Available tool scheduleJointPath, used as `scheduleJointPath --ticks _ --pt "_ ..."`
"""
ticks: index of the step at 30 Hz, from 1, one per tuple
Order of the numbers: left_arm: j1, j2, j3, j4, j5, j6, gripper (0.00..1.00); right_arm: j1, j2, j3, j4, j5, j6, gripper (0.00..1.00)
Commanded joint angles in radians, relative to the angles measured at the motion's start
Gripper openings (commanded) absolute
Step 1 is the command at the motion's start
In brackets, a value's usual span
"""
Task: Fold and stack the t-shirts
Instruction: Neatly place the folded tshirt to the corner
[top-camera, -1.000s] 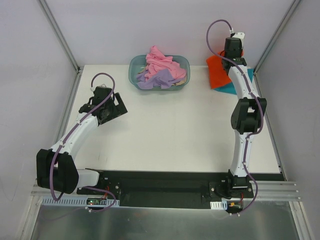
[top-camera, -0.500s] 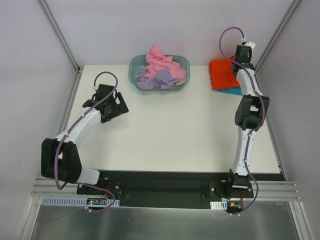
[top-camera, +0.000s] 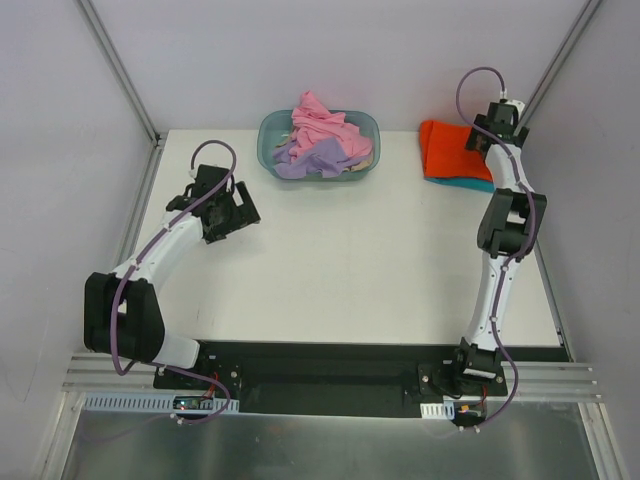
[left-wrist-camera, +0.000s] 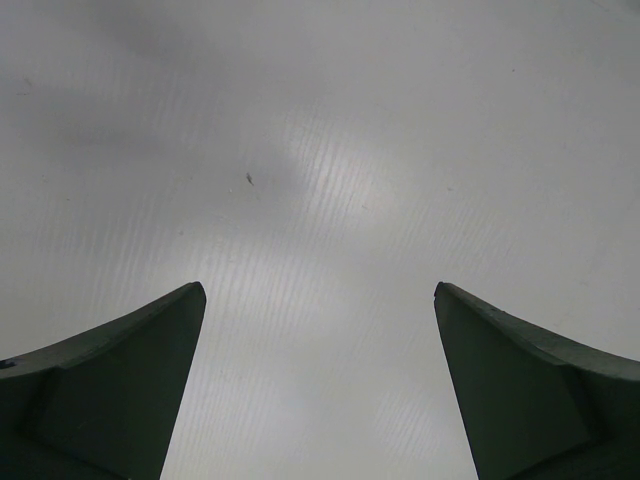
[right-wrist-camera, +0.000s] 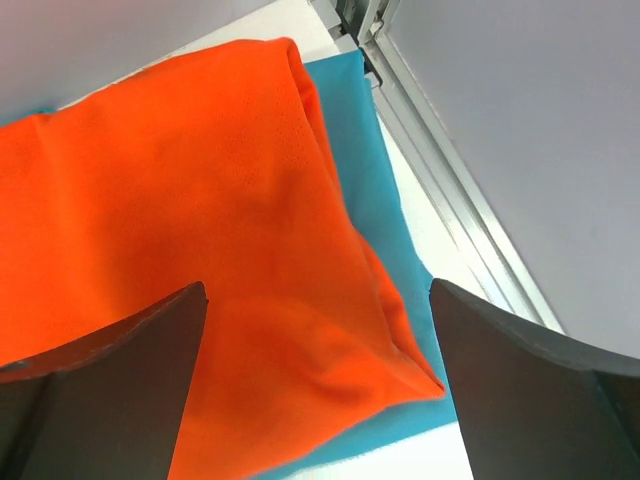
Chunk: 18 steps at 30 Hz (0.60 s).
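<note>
A folded orange t-shirt (top-camera: 447, 150) lies on a folded teal t-shirt (top-camera: 470, 183) in the table's far right corner. In the right wrist view the orange t-shirt (right-wrist-camera: 200, 230) covers most of the teal t-shirt (right-wrist-camera: 365, 130), whose edges show beside and below it. My right gripper (right-wrist-camera: 318, 290) hangs open just above the orange cloth, holding nothing; from above it sits at the stack's right edge (top-camera: 492, 135). A pink t-shirt (top-camera: 318, 120) and a lavender t-shirt (top-camera: 310, 160) lie crumpled in the tub. My left gripper (left-wrist-camera: 320, 290) is open over bare table, at the left (top-camera: 232, 212).
The translucent blue-grey tub (top-camera: 366, 125) stands at the back middle. An aluminium frame rail (right-wrist-camera: 440, 180) runs close along the stack's right side, with the enclosure walls behind it. The white table (top-camera: 350, 260) stretches between the two arms.
My right gripper has opened and let go of the orange t-shirt, moving right and down to the stack's right edge. The left arm shifted slightly forward.
</note>
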Motion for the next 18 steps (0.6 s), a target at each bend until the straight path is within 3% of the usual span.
scheduleJointPath --ticks 1,9,12,18 --pt "0.011 -0.035 0.054 -0.004 0.033 -0.002 0.99 0.008 -0.237 -0.041 0.008 -0.031 -0.066 0.97" --pt "0.011 -0.168 0.0 -0.003 0.063 0.008 0.99 0.023 -0.487 -0.162 -0.122 -0.101 -0.134 0.97" --pt "0.011 -0.234 -0.021 -0.003 0.064 0.016 0.99 0.031 -0.602 -0.232 -0.155 -0.218 -0.108 0.97" --pt "0.011 -0.36 -0.079 -0.003 0.064 0.016 0.99 0.039 -0.917 -0.6 -0.058 -0.413 0.033 0.97"
